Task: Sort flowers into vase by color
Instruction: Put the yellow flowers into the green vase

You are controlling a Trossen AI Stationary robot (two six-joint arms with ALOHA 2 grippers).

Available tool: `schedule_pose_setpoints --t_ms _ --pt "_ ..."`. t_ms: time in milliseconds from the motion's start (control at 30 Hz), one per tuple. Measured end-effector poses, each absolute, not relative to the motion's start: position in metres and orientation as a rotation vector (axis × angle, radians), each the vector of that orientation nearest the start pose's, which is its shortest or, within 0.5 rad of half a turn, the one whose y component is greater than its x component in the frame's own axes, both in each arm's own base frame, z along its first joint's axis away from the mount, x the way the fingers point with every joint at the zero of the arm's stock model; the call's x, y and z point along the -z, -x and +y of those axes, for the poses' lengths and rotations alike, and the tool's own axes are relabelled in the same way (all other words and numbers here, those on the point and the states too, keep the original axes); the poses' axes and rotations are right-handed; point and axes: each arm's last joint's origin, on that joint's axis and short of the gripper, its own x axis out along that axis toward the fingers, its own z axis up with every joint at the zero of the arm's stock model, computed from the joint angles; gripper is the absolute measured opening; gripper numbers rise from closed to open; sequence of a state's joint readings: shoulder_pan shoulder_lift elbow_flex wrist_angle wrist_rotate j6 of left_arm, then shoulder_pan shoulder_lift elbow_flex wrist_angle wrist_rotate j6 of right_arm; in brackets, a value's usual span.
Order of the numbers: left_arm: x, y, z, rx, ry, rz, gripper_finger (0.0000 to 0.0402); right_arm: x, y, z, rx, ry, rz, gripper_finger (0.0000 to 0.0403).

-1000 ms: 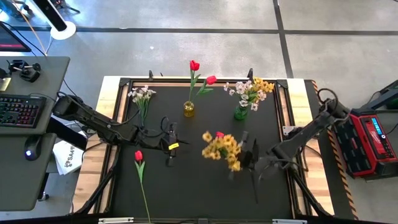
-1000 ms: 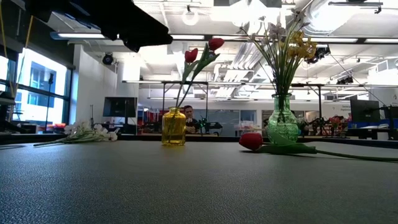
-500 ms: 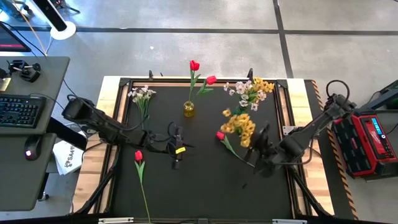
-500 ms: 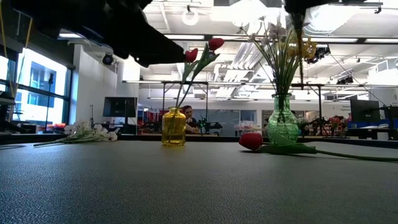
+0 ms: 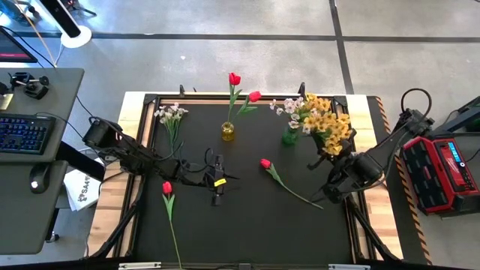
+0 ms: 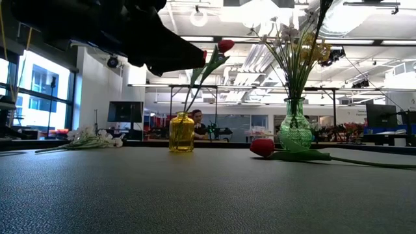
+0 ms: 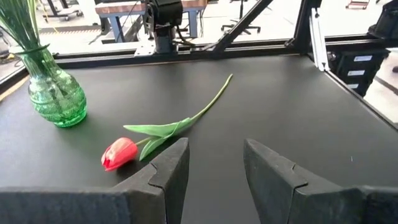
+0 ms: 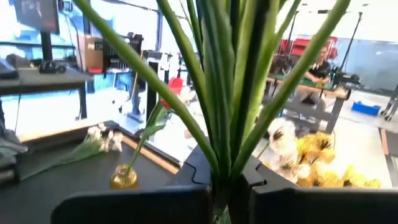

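Note:
A bunch of yellow flowers [image 5: 330, 124] is up in the air near the table's right edge, with my right gripper [image 5: 327, 159] shut on its green stems. A red tulip [image 5: 265, 163] lies flat on the black table [image 5: 247, 225]. My left gripper [image 5: 216, 184] hovers open left of it, pointing at it [image 7: 119, 152]. Another red tulip [image 5: 166, 187] lies near the left edge. White flowers [image 5: 171, 114] lie at the far left. The yellow vase [image 5: 227, 132] holds two red tulips. White and yellow blossoms stand in the green vase [image 5: 290, 136]. My right gripper pinches several green stems [image 8: 227, 163] together between its two fingers, which lie across them. The stems fan out past the fingers. The bunch is lifted clear of the table, its yellow blossoms [image 5: 331, 120] toward the far edge.
A black frame [image 5: 150, 97] runs round the table, with wooden strips outside it. A desk with a keyboard [image 5: 22, 133] stands to the left and a red case [image 5: 446, 169] to the right. The near half of the table is bare apart from the tulips' stems.
My right gripper has carried the yellow bunch from the table's middle toward the right and far edges. It has turned, so the blossoms now point to the far edge. The red tulip that lay under the bunch now shows in full. My left gripper has sunk a little toward it.

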State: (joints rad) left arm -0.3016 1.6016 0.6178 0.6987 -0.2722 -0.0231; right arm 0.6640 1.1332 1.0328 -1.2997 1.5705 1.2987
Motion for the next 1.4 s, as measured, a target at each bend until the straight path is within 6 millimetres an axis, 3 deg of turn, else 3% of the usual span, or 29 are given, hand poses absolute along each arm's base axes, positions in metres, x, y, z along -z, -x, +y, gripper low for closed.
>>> schedule_pose_setpoints --t_ms 467,1000,1200,1400 --pt "-0.171 -0.294 -0.083 0.026 -0.052 0.261 0.0139 -0.311 -0.161 0.052 1.086 0.067 0.041 0.0002" --pt "-0.171 -0.294 -0.084 0.026 -0.053 0.259 0.0139 -0.308 -0.159 0.043 1.111 0.036 0.17 0.0002" --pt "-0.172 -0.295 -0.084 0.026 -0.051 0.252 0.0139 -0.312 -0.155 0.042 1.003 0.038 0.393 0.0002" --pt "-0.175 -0.296 -0.084 0.027 -0.051 0.219 0.0139 -0.335 -0.154 0.044 0.729 0.01 0.442 0.0002"
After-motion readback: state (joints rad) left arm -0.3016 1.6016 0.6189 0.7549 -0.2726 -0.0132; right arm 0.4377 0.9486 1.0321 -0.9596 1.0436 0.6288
